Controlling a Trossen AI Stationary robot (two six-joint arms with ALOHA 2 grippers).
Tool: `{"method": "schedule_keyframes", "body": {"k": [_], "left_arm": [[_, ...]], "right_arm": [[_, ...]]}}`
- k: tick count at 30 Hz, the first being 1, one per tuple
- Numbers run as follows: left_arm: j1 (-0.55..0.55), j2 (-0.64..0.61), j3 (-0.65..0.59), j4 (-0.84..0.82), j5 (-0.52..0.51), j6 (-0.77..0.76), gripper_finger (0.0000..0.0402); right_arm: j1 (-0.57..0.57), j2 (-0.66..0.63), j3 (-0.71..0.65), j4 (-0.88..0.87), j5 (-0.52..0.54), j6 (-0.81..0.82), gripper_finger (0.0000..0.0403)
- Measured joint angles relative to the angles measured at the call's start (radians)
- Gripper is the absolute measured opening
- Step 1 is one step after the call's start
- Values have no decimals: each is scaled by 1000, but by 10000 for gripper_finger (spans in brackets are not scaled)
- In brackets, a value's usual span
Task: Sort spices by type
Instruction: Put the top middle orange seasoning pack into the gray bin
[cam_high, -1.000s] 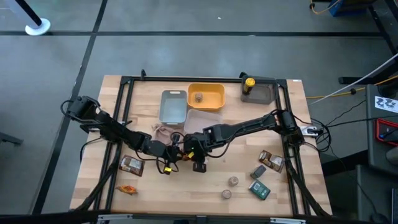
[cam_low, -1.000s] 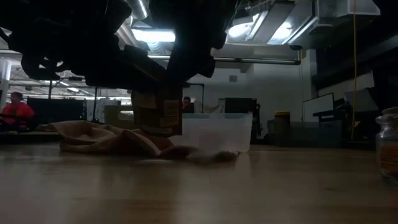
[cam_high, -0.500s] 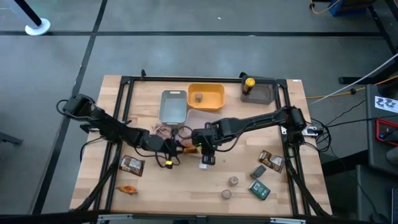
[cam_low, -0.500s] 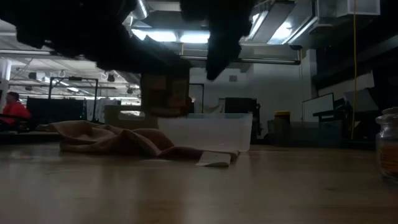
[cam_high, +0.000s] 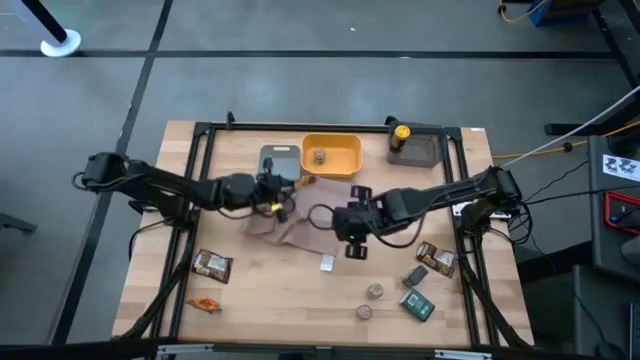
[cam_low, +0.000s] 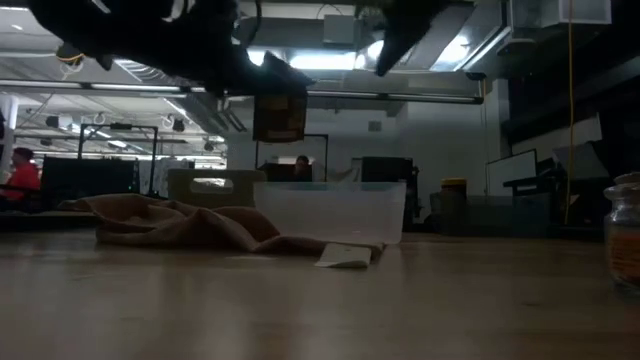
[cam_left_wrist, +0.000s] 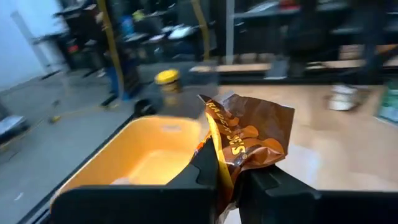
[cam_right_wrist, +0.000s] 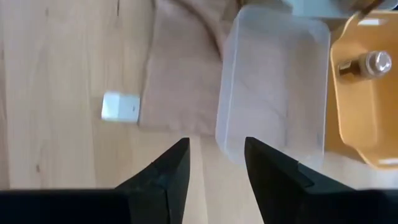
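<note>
My left gripper (cam_high: 287, 186) is shut on a brown foil packet (cam_left_wrist: 249, 134), held high over the near left corner of the yellow tray (cam_high: 332, 155). The packet also shows in the low view (cam_low: 280, 112). A tan jar (cam_high: 319, 157) stands in the yellow tray. My right gripper (cam_high: 355, 228) is open and empty above the table, by the clear tray (cam_right_wrist: 273, 93) and the beige cloth (cam_high: 288, 226). Other packets (cam_high: 212, 265), jars (cam_high: 374, 291) and boxes (cam_high: 417, 305) lie on the near part of the table. My left gripper pinches the brown packet's lower edge (cam_left_wrist: 221, 167) between its two fingers. The fingers come about level from the table's left. The packet sticks out past the fingertips, crumpled, lifted clear of the table and trays.
A yellow-capped bottle (cam_high: 400, 133) stands by a grey tray (cam_high: 422, 150) at the far right. Another grey tray (cam_high: 278, 172) lies left of the yellow one. A small white tag (cam_high: 327, 263) lies on the wood near the cloth. An orange packet (cam_high: 203, 304) lies near left.
My left gripper has risen with the brown packet and gone toward the far edge, from over the cloth to the yellow tray's corner. My right gripper has drawn away from it toward the table's right. The white tag now lies uncovered on the table.
</note>
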Motion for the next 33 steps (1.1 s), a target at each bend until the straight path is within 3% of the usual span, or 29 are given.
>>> {"method": "schedule_keyframes", "body": {"k": [8,16,24,33], "left_arm": [[189,1,0,-86,0,-89,11],[321,3,0,-214,2,-261,17],[371,4,0,-307,5,-422,22],[404,4,0,-395,4,-447,16]], "right_arm": [[5,-175,-219,55,30,42,154],[6,-370,-462,221,73,92,154],[6,-468,-624,381,86,78,154],[6,-507,-773,553,87,77,154]]}}
